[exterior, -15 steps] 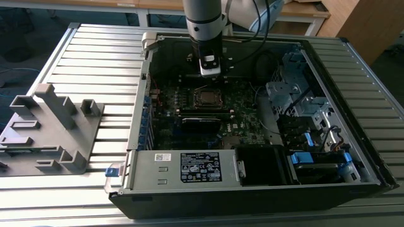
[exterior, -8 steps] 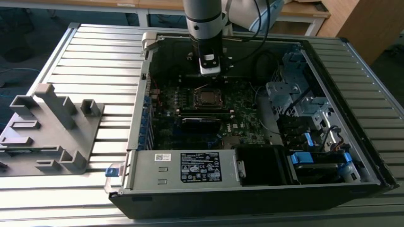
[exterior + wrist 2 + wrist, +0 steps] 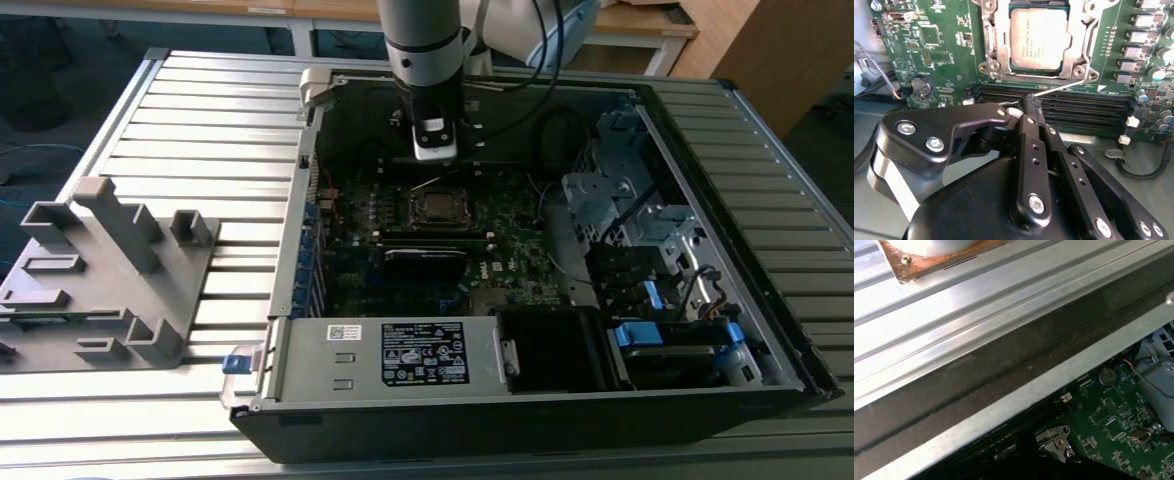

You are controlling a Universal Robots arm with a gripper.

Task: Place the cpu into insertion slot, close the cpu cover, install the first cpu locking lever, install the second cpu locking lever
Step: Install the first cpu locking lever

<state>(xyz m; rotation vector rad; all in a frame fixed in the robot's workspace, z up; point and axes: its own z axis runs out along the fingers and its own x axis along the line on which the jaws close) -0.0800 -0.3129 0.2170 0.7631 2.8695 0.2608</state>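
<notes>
The cpu point(image 3: 1040, 40) lies flat in the insertion slot point(image 3: 1081, 50) on the green board, its grey metal top showing. The silver cpu cover point(image 3: 999, 35) is down around it as a frame. A thin silver locking lever point(image 3: 1064, 87) runs out from the socket's corner to my fingertips. My gripper point(image 3: 1033, 101) is shut, and its tips meet at the lever's free end, just above the long black slots. In the exterior view the gripper point(image 3: 430, 152) hangs inside the open case, just behind the cpu point(image 3: 438, 208).
Long black memory slots point(image 3: 1089, 107) lie right beside the socket. A power supply point(image 3: 387, 355) fills the case's near side and drive cages point(image 3: 627, 215) stand at the exterior view's right. A grey fixture point(image 3: 107, 270) sits on the slatted table. The case wall point(image 3: 1004, 370) runs close by.
</notes>
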